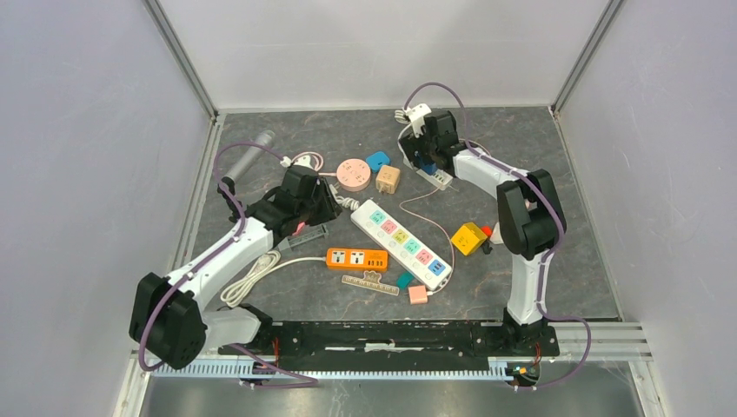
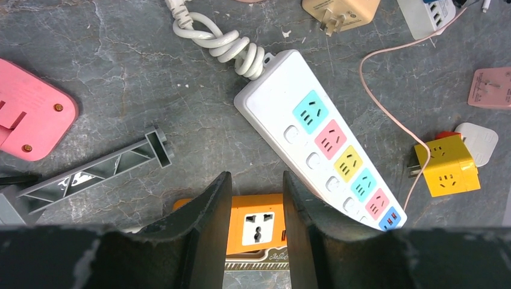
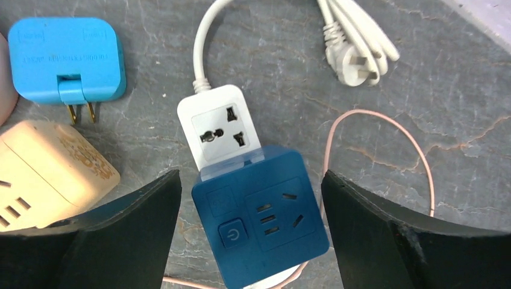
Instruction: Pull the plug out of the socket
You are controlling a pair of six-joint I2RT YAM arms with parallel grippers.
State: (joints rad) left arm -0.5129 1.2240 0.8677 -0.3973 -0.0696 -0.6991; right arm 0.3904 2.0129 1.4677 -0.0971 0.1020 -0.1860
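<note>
A dark blue plug adapter [image 3: 260,224] with a power button sits plugged onto a small white socket strip [image 3: 218,123]; one socket face of the strip shows beyond it. My right gripper [image 3: 250,180] is open and hovers above the adapter, one finger on each side and neither touching it. In the top view this gripper [image 1: 424,161] is at the back middle, over the adapter [image 1: 428,167]. My left gripper [image 2: 256,180] is open and empty above an orange power strip [image 2: 259,223]; it is left of centre in the top view [image 1: 323,215].
A long white power strip [image 2: 319,135] with coloured sockets lies diagonally at the centre. Nearby are a light blue adapter [image 3: 66,57], a beige adapter [image 3: 48,171], a white cable plug [image 3: 355,63], a yellow cube socket [image 1: 469,237], a pink adapter [image 2: 33,117] and a thin pink cable [image 3: 385,129].
</note>
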